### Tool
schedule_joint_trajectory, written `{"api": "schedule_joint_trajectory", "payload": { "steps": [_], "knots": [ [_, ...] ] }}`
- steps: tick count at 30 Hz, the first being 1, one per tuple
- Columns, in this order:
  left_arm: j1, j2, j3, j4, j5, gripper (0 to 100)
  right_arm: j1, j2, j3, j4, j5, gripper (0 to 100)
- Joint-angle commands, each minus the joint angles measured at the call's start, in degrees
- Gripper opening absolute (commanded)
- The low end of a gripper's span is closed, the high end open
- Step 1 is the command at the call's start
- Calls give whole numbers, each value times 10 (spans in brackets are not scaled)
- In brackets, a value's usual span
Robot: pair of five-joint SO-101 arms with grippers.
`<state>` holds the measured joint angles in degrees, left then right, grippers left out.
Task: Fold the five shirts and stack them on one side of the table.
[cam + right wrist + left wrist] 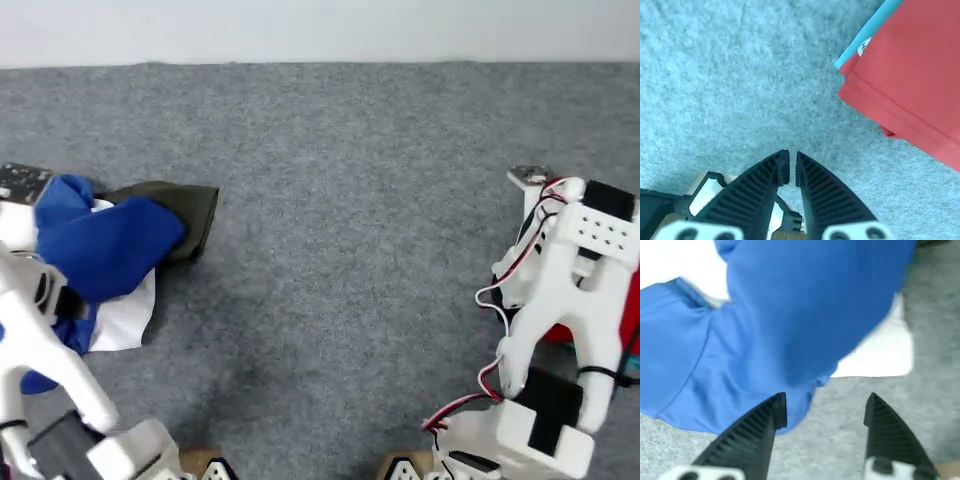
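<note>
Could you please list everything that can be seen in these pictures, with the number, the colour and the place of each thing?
blue fabric shirt: 1, blue, bunched on top of the pile at the table's left side
white fabric shirt: 1, white, under the blue fabric shirt, sticking out on the near side
dark olive fabric shirt: 1, dark olive, under the blue one, sticking out on the far side
red fabric shirt: 1, red, lying flat at the table's right side
light blue fabric shirt: 1, light blue, under the red one, an edge showing
grey felt-like table cover: 1, grey, across the table
left gripper: 1, black fingers, open, at the blue shirt's edge
right gripper: 1, black fingers, shut, empty, over bare cover
</note>
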<state>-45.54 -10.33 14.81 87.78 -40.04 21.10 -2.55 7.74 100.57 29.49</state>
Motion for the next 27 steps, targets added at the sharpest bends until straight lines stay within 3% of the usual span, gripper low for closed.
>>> {"api": "schedule_joint_trajectory", "payload": {
  "steps": [1,7,12,18,27],
  "knots": [
    [-25,28,-29,-52,-23,261,-5,-26,1,22,-7,36],
    [-28,86,-25,-120,-25,242,-7,-27,14,22,-44,36],
    [-9,84,-28,-145,-21,5,-5,-27,31,22,-51,36],
    [25,-16,-27,-143,-16,12,-6,-32,59,23,-52,33],
    [129,-277,-44,-154,164,13,-3,-33,59,24,-70,32]
  ]
}}
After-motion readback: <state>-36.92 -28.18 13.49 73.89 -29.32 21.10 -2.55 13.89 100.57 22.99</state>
